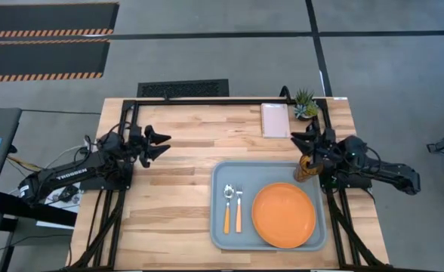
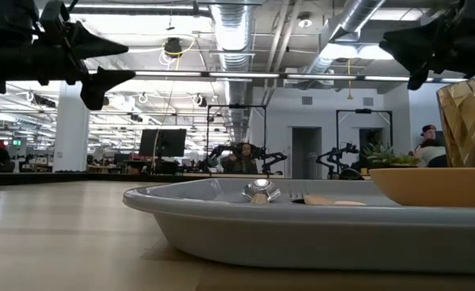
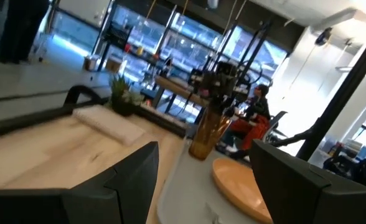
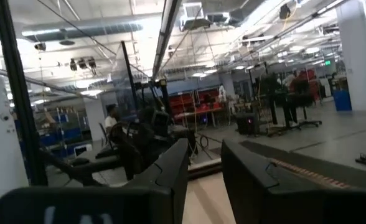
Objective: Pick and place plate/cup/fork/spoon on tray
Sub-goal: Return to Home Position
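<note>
The grey-blue tray [image 1: 222, 230] lies on the table's right half. On it are the orange plate [image 1: 283, 214], the spoon [image 1: 227, 205] and the fork [image 1: 238, 208], side by side left of the plate. The amber cup [image 1: 306, 168] stands upright at the tray's far right corner; it also shows in the left wrist view [image 3: 206, 134]. My right gripper [image 1: 296, 143] is open, raised above and just beyond the cup, touching nothing. My left gripper [image 1: 168, 144] is open and empty, raised over the table's left half.
A pale pink pad [image 1: 275, 119] and a small green potted plant [image 1: 306, 106] sit at the table's far right edge. A black frame rail [image 1: 207, 100] runs along the far edge. Bare wood [image 1: 169, 196] lies left of the tray.
</note>
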